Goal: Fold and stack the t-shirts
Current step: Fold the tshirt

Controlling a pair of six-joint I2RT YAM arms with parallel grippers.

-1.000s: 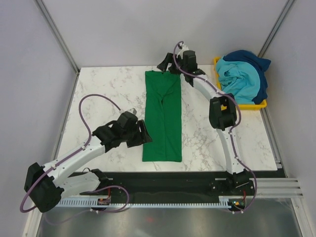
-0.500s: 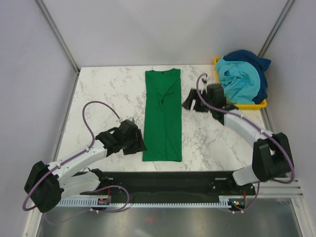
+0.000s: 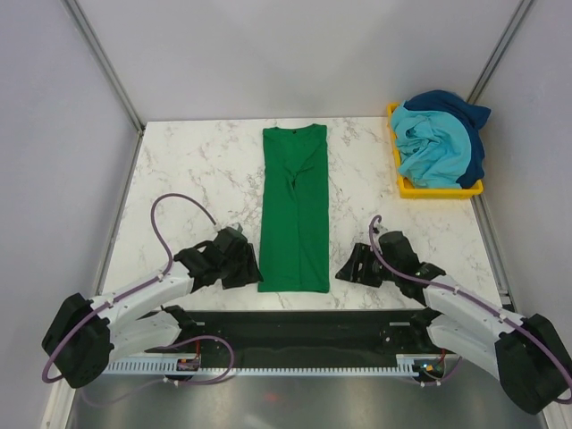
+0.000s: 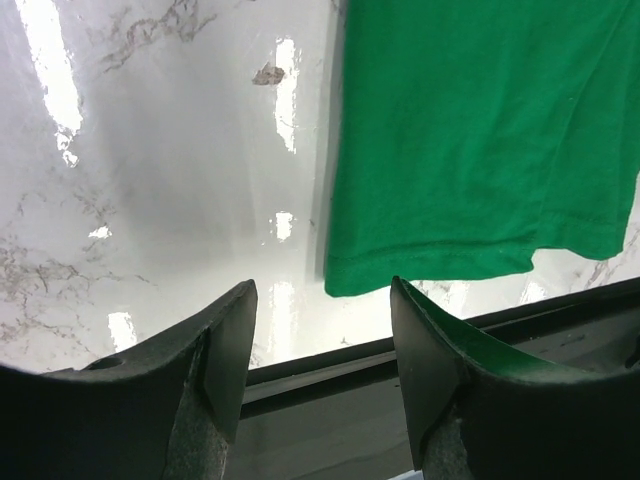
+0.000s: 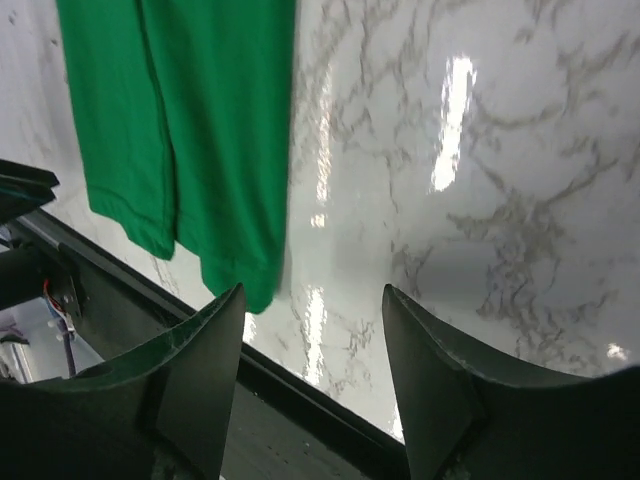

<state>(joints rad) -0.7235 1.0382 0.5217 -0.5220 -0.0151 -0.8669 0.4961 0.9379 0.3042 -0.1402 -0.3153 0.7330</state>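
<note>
A yellow bin sits at the far right edge of the table, heaped above its rim with crumpled t-shirts. A light blue one lies in front and a dark blue one drapes over the back. The green t-shirt lies flat mid-table, folded into a long narrow strip. The left gripper hovers just beside its near left corner, jaws apart and empty. The right gripper is by the near right corner, jaws likewise apart, holding nothing.
</note>
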